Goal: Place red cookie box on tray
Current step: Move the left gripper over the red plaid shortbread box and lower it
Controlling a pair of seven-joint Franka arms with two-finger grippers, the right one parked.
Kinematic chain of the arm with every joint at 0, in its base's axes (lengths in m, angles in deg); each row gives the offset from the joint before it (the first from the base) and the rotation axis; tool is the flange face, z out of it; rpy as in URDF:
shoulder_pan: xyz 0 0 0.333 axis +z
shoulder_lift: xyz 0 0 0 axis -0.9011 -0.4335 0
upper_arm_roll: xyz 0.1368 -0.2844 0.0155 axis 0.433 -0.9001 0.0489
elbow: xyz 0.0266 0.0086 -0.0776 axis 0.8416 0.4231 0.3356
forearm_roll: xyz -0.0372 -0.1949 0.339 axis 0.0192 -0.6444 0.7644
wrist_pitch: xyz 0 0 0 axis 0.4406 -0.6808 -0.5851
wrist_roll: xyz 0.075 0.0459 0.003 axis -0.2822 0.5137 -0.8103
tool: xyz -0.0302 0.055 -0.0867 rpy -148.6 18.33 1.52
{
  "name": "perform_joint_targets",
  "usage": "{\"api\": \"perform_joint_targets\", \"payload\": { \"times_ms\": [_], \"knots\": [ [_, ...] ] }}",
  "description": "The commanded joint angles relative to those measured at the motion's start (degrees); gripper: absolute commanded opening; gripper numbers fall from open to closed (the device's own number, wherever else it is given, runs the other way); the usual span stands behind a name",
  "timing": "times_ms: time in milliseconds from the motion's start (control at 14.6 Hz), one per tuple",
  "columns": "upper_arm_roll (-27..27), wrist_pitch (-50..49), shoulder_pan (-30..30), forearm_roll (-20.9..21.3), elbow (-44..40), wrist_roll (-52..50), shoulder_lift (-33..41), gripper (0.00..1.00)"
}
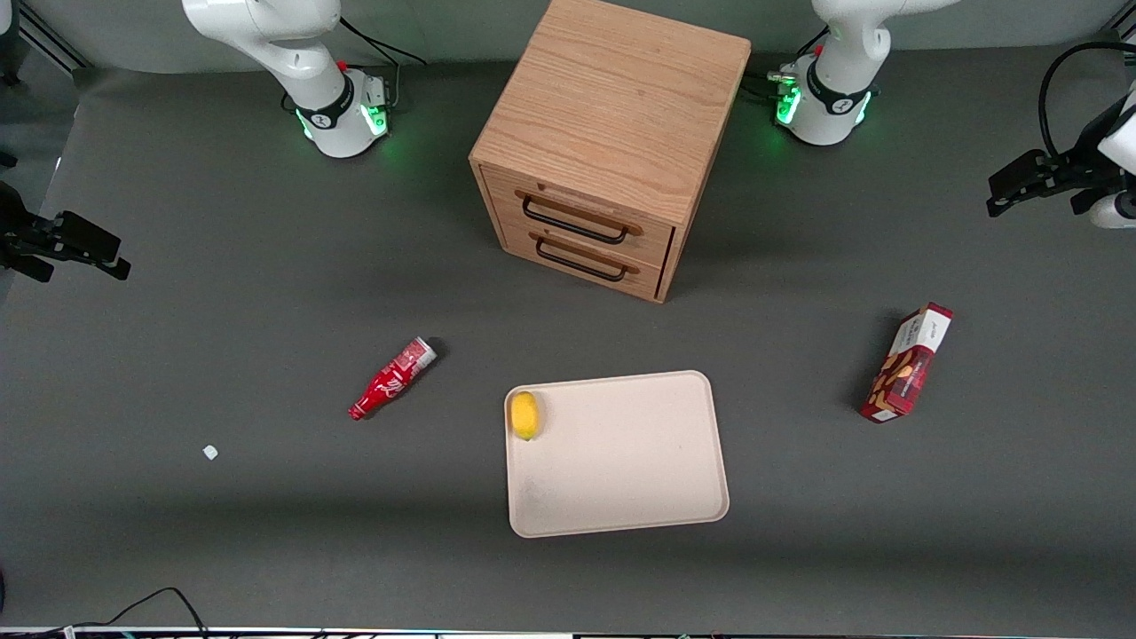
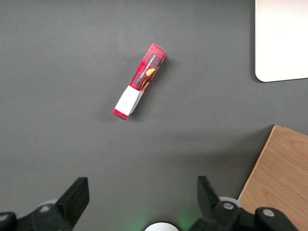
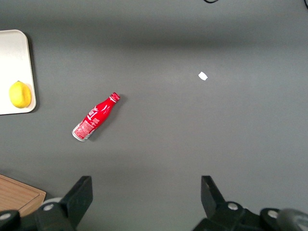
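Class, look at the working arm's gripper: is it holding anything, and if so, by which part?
Nothing is held. The gripper hangs open above the bare table, apart from the red cookie box, which lies untouched on the table, off the tray.

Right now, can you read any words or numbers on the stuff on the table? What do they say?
red cookie box: dark print on its white end panel and along its side, too small to read.
red soda bottle: white lettering on the label, too blurred to read.
lemon, tray, wooden drawer cabinet: no writing.
gripper, open above the table: no writing.
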Motion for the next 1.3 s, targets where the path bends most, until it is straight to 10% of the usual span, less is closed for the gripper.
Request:
{"api": "perform_joint_targets", "payload": {
  "times_ms": [0,1231],
  "knots": [
    [-0.6,-0.6,0.6,0.2,-1.3,0.2,-0.8,1.00],
    [0.7,34.7,0.6,3.9,14.1,18.2,-20.3,1.00]
  ]
}}
